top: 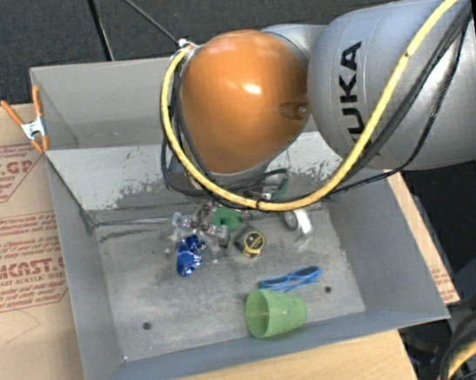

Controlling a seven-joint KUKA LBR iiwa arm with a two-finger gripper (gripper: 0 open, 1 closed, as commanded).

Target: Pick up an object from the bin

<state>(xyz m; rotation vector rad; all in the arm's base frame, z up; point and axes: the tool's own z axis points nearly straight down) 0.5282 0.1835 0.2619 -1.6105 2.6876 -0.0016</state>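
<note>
My gripper (200, 222) reaches down under the orange dome into the middle of the bin, toward the back. Its metal tip stands among a small cluster of things. A crumpled shiny blue object (188, 256) lies just below and left of it. A small green piece (224, 219) sits right beside it on the right. A round black and gold piece (252, 243) lies a little further to the lower right. I see nothing clearly held.
A green plastic cup (274, 312) lies on its side near the bin's front wall. A bundle of thin blue cord (290, 279) lies just above it. A pale grey piece (301, 222) sits right of the cluster. The arm covers the bin's back right.
</note>
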